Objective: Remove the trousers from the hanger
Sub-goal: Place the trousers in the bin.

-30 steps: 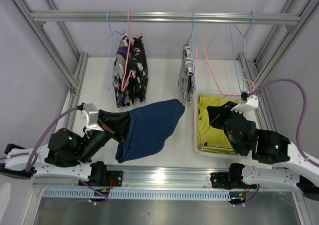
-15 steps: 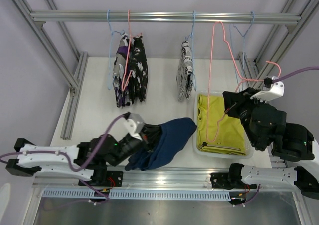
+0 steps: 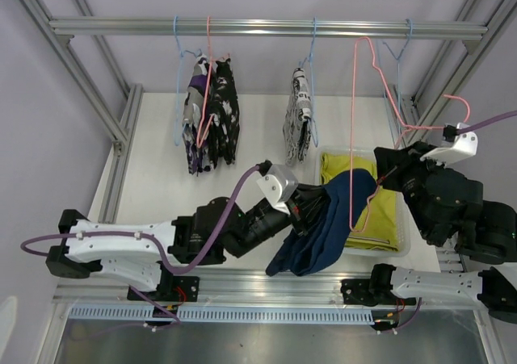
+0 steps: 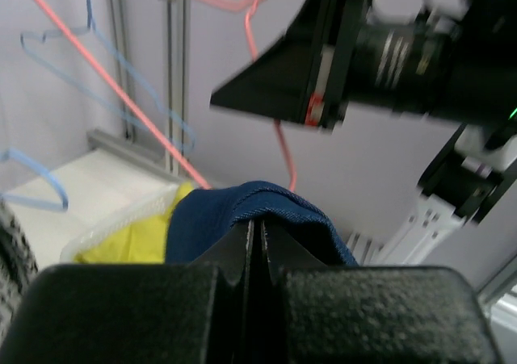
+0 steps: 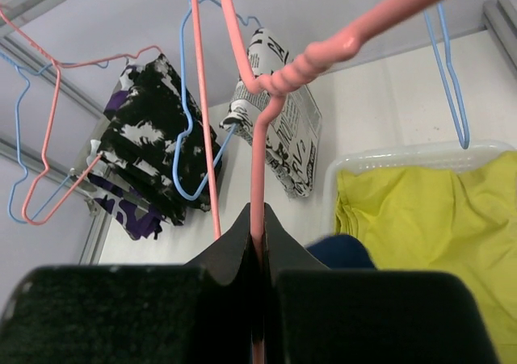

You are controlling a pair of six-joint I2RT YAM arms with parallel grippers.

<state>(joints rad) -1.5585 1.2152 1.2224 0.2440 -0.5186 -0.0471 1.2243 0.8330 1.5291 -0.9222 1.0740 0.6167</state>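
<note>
Navy trousers [image 3: 335, 219] pinched in the left end effector [image 4: 250, 243], over the basket [image 5: 404, 152]; right end effector [image 5: 257, 243] clenched on pink hanger [image 5: 258, 158]

Pale lavender-grey walls [image 3: 48, 154] close the space at the back and on both sides. A white surface [image 3: 153, 194] fills the middle, framed by silver aluminium profiles. One horizontal rail [image 3: 266, 28] runs across the top from left to right, and slanted struts [image 3: 71, 69] lean down from it toward the surface's sides. Along the near edge lies a wider aluminium beam [image 3: 266, 283], with a white slotted cable duct [image 3: 242, 313] just below it and a dull grey metal sheet [image 3: 266, 344] beneath. The light is even and soft, casting only faint shadows.
</note>
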